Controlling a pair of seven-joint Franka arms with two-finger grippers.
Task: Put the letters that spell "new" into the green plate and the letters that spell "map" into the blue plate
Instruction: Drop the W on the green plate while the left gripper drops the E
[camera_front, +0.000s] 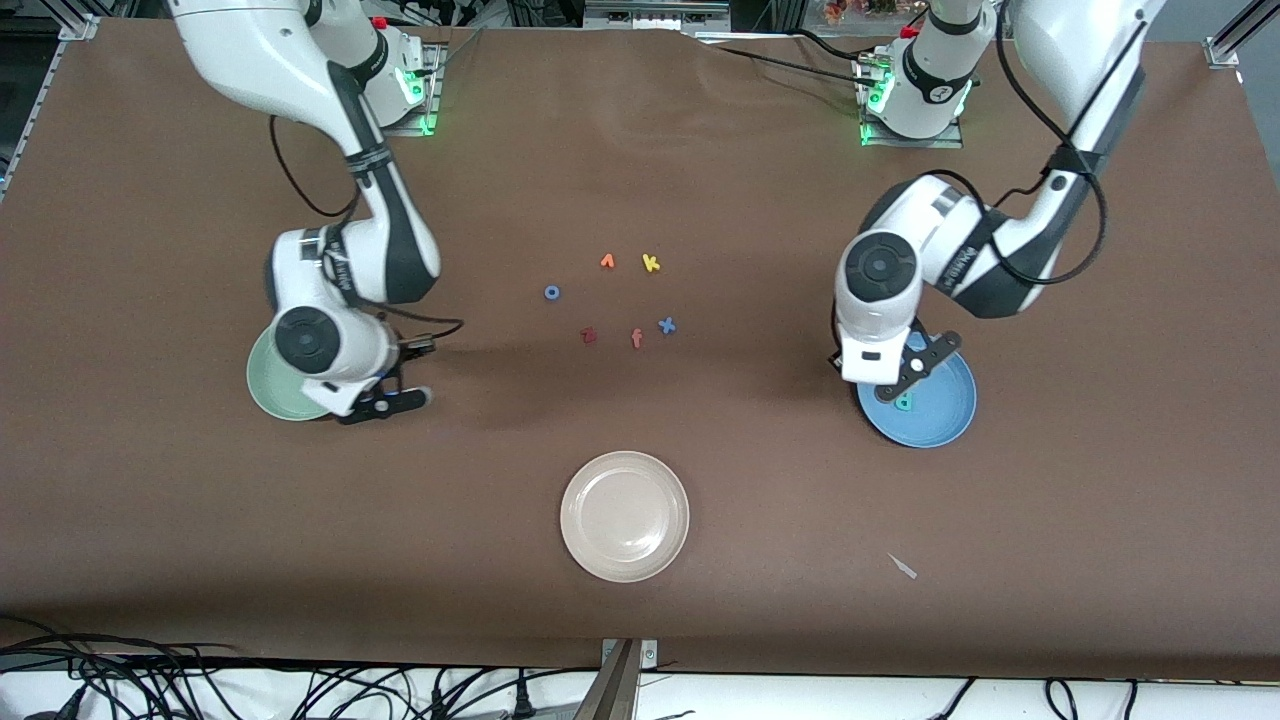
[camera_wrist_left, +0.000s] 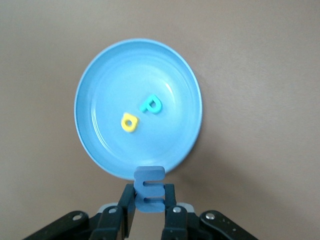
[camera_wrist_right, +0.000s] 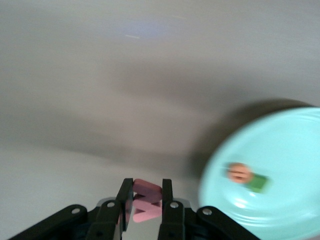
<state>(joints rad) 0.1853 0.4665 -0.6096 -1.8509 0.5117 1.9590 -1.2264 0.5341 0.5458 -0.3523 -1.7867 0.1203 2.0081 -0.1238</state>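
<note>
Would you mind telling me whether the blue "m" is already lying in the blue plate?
No, the blue "m" is clamped in the left hand, while only the yellow "a" and teal "p" lie in the blue plate.

Bench (camera_front: 200, 520): matt brown cloth-like cover. Blue plate (camera_wrist_left: 100, 85), green plate (camera_wrist_right: 290, 150), beige plate (camera_front: 625, 516): smooth, glossy. Letters (camera_wrist_left: 150, 189): matt foam. Fingers (camera_wrist_left: 129, 207): black plastic.

Brown table (camera_front: 700, 560) carries 3 plates: green plate (camera_front: 262, 385) twd the right arm's end, blue plate (camera_front: 945, 415) twd the left arm's end, beige plate (camera_front: 625, 515) between them & nearest the front camera. Loose letters lie mid-table, farther from that camera than the beige plate: orange letter (camera_front: 607, 261), yellow k (camera_front: 651, 263), blue o (camera_front: 551, 293), dark red z (camera_front: 588, 336), orange f (camera_front: 637, 339), blue x (camera_front: 666, 325). Small pale scrap (camera_front: 904, 567) lies near the camera-side edge.
</note>
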